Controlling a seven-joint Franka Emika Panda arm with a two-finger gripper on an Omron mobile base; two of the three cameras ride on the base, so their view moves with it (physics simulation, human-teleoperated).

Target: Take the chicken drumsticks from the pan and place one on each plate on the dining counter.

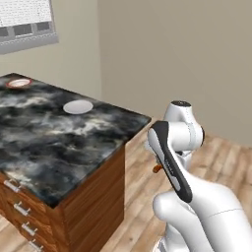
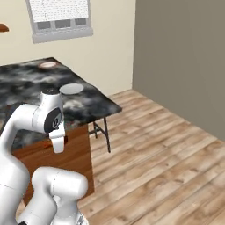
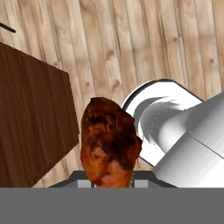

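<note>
A browned chicken drumstick (image 3: 109, 142) stands between my gripper's (image 3: 113, 183) jaws, which are shut on it, hanging over the wooden floor beside the counter's brown side. An orange tip of the drumstick (image 1: 157, 168) peeks out beside my forearm, off the counter's right corner. The dining counter (image 1: 49, 142) carries a plain pale plate (image 1: 78, 107) near its far right edge and a red-rimmed plate (image 1: 18, 82) at its far left corner. From the right I see the same pale plate (image 2: 71, 88) and red-rimmed plate (image 2: 48, 64) on the counter (image 2: 26, 88). The pan is out of view.
Drawer handles (image 1: 19, 207) line the counter's front. Black folding legs (image 2: 102, 132) stand past its corner. A window with blinds (image 2: 61, 17) is on the back wall. Open wooden floor (image 2: 167, 149) stretches to the right up to a grey wall.
</note>
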